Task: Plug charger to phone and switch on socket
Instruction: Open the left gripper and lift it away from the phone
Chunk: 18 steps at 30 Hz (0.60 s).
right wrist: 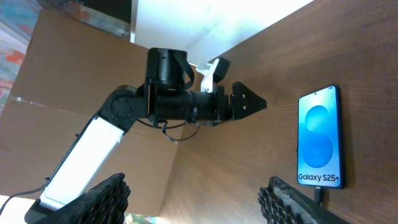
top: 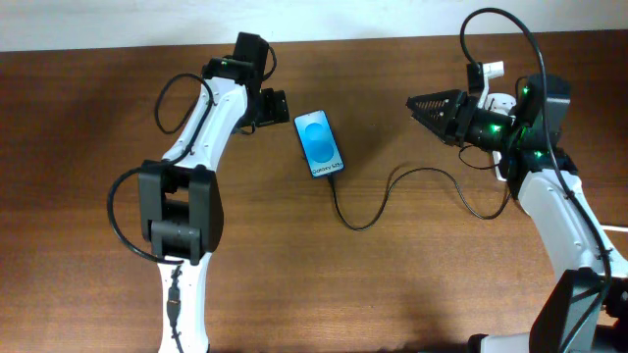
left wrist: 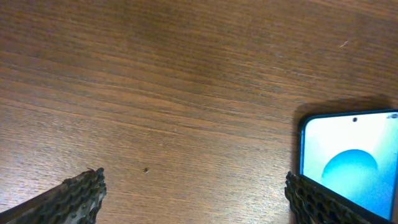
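- L gripper: jaws spread wide and holding nothing. In its wrist cam the two fingers sit at opposite lower corners w/ bare wood between.
- R gripper: also spread wide and empty. In its own cam, one finger shows at each side of the bottom edge.
- Finger surfaces: black, ribbed and knobbly, tapering to wedge tips.
- Table: dark brown wood grain w/ fine streaks and a soft glare patch.
- Phone: thin rectangular slab w/ rounded corners and a dark rim, lying flat and slightly skewed.
    - The glossy screen is lit blue w/ darker round blobs.
    - Black "Galaxy S25+" text is at the end nearer the arm bases, and a punch-hole cam dot is at the far end.
    - It lies between the two grippers, much closer to the L one.
    - In the L wrist cam its far corner is just beside the right-hand finger; can't tell if they touch.
- Charger: thin black cable.
    - It meets the phone's text end, dips in a loop, then arcs right and runs under the R arm.
    - Can't tell if the plug is fully seated.
- L arm: white links and black joints, elbow bent, wrist turned toward the phone, gripper low by the wood.
- R arm: forearm reaches up from the near right, wrist level, gripper pointing left at the phone and well apart from it. Green lights glow on the wrist.
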Motion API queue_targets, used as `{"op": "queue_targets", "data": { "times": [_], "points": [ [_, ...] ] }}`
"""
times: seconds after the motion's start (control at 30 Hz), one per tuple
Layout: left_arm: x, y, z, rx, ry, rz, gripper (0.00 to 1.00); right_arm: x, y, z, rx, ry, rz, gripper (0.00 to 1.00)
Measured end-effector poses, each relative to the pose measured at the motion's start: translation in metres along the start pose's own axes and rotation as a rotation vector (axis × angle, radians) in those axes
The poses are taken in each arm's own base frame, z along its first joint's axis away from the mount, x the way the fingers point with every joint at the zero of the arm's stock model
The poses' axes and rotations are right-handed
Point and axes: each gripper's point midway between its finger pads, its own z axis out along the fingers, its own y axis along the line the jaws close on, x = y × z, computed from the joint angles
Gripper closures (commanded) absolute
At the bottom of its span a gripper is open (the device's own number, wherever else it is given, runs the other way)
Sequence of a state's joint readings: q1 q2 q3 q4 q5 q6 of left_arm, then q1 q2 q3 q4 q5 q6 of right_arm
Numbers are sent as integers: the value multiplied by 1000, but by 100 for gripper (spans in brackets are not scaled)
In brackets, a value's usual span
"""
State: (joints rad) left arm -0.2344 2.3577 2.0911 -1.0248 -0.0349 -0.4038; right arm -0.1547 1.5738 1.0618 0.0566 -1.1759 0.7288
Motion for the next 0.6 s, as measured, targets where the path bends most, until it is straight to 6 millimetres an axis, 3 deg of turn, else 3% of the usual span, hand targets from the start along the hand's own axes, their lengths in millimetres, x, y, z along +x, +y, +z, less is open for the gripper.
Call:
{"op": "queue_targets", "data": {
  "times": [0.2,0.6],
  "points": [
    [-5,-2,-14,12,-28,-1,1,0,0,0,0,0,0,27],
    [-7,-2,-19,15,-37,6,1,0,0,0,0,0,0,27]
  ]
}}
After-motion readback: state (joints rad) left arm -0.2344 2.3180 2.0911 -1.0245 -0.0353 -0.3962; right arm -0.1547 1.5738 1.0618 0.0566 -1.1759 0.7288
